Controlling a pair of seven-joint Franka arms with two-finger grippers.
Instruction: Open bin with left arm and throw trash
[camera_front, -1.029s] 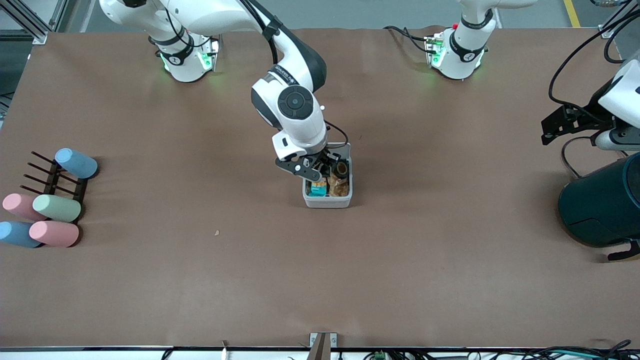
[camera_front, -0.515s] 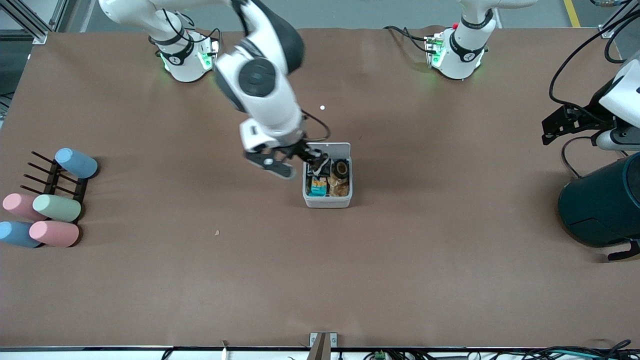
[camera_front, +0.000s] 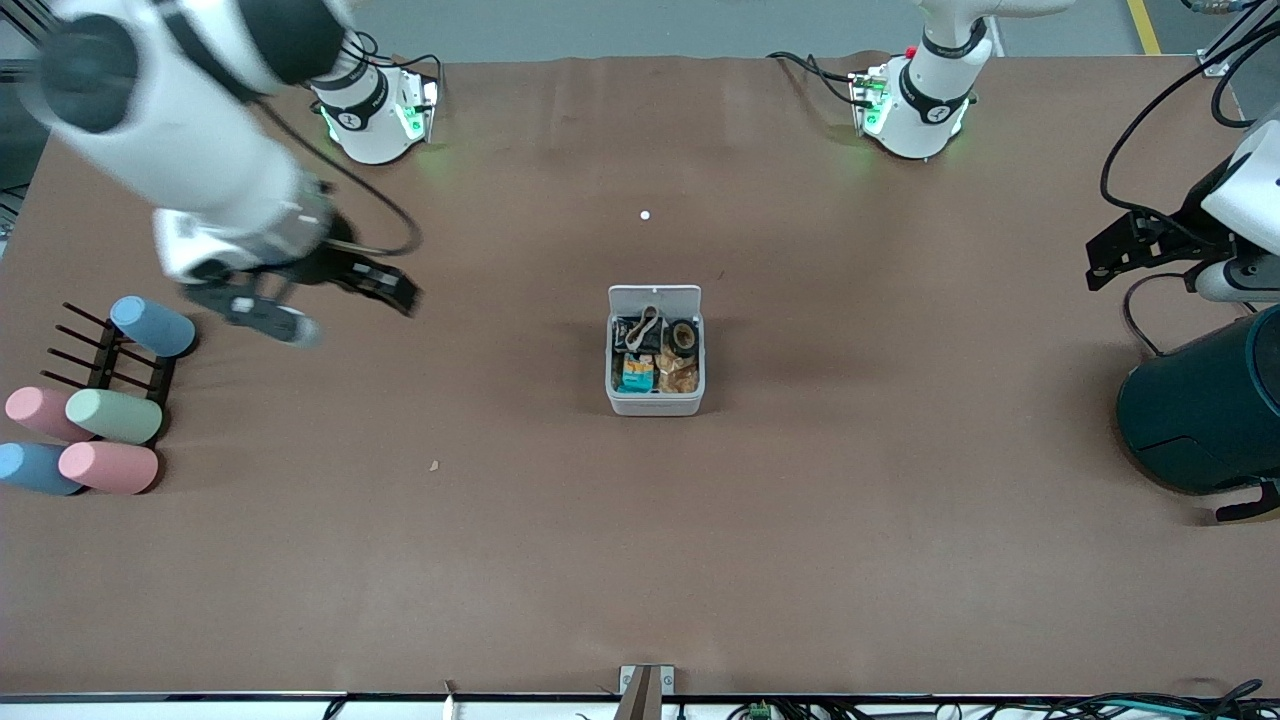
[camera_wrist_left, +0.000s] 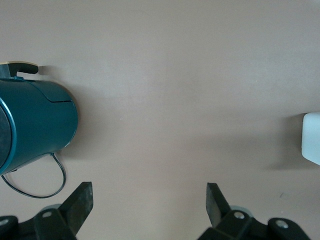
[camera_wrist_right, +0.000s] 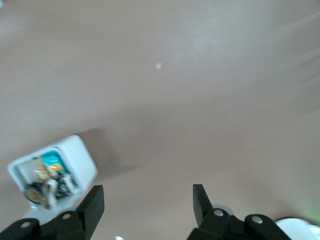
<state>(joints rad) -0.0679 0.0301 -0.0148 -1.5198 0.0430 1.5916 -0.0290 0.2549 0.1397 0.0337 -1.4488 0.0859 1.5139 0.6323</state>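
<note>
The bin (camera_front: 655, 350) stands mid-bench, lid raised, with the trash (camera_front: 655, 355) inside it. The right gripper (camera_front: 330, 300) hangs over bare bench (camera_front: 640, 560), well apart from the bin, toward the cylinders (camera_front: 100, 420).

Open bin (camera_front: 655, 400) holds trash (camera_front: 655, 350); right gripper (camera_front: 325, 305) empty

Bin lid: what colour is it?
White, like the bin itself; the lid shows best in the front view.

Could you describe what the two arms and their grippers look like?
Both arms are glossy white with black joint bands and green-lit white bases. The right gripper and left gripper have black angular two-finger jaws on black brackets, with black cables looping along the wrists.
</note>
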